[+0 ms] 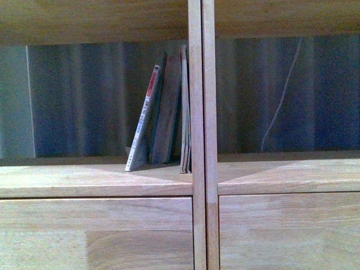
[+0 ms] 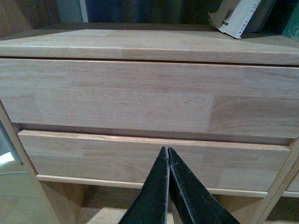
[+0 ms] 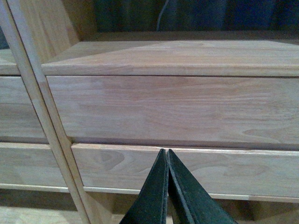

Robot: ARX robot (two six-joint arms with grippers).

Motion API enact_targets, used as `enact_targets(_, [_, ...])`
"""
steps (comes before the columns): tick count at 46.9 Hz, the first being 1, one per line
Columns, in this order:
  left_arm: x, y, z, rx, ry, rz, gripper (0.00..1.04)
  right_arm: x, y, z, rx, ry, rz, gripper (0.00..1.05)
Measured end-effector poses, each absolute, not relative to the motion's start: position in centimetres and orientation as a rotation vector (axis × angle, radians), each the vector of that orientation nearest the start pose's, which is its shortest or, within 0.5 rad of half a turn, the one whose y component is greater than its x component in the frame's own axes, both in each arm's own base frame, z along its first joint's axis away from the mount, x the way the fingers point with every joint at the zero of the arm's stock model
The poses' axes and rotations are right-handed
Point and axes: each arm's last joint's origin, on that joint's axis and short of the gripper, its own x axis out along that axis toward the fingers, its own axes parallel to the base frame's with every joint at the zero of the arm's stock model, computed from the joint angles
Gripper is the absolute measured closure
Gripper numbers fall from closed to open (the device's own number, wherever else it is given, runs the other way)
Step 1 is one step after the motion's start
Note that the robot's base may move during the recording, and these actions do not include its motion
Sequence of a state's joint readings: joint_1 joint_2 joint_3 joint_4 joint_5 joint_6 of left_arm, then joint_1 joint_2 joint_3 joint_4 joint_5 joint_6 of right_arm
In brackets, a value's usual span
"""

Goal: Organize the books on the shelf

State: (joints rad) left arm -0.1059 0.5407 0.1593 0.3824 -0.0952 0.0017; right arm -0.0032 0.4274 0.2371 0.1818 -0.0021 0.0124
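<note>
The books stand on the left column's shelf board (image 1: 67,179), leaning against the centre upright (image 1: 201,135). The white paperback (image 1: 144,121) with a red-and-white spine leans right at the left of the group. A teal-edged book (image 1: 160,112) and a brownish one (image 1: 169,112) stand behind it. Slim brownish ones (image 1: 184,112) stand upright against the divider. The white book's lower corner also shows in the left wrist view (image 2: 236,18). My left gripper (image 2: 167,150) is shut and empty before the left drawer fronts. My right gripper (image 3: 167,151) is shut and empty before the right drawer fronts.
Plain wooden drawer-front panels (image 1: 95,230) run below both shelf boards. The right column's compartment (image 1: 281,169) holds no books; a thin white cable (image 1: 284,84) hangs behind it against a dark blue curtain. An upper shelf board (image 1: 90,19) caps the compartments.
</note>
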Motion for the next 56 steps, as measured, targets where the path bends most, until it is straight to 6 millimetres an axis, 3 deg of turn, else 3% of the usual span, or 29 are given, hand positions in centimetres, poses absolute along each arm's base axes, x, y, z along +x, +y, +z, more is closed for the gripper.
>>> enact_targets(6, [13.2, -0.1, 19.5, 0.002, -0.002, 0.003, 1.02, 12.3, 0.0, 20.9, 0.01, 0.011, -0.001, 1.02])
enact_targets(20, [12.0, -0.1, 18.1, 0.002, 0.0, -0.005, 1.02, 11.4, 0.0, 18.8, 0.009, 0.003, -0.001, 1.02])
enact_targets(49, [10.9, 0.0, 17.0, 0.002, -0.013, -0.004, 1.02, 9.7, 0.0, 16.9, 0.006, -0.009, -0.002, 1.02])
enact_targets(56, [9.8, 0.0, 16.7, 0.002, -0.005, -0.004, 1.02, 9.7, 0.0, 16.9, 0.006, -0.01, -0.003, 1.02])
